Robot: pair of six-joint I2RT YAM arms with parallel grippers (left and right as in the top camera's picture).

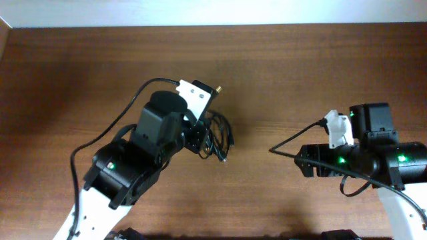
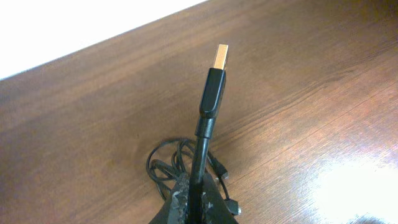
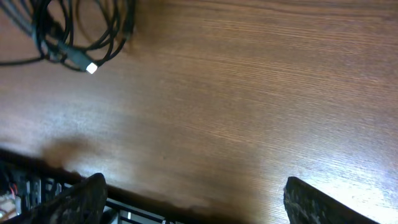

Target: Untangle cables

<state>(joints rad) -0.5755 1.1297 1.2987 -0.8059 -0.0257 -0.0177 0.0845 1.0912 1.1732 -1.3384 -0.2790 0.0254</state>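
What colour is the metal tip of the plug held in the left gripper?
Gold tip, black plug body; clearest in the left wrist view.

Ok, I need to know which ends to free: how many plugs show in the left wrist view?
3: a USB plug upright, its cord held in the left tool; two small plugs lower right, beside the bundle. More may be hidden.

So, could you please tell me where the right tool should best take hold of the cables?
Probably the small plug with the silvery-white tip, at the edge of the cables nearest the right tool. It lies flat outside the denser loops, so come down from above, closing across the cord just behind it. The left tool holds the cord of the gold-tipped plug.
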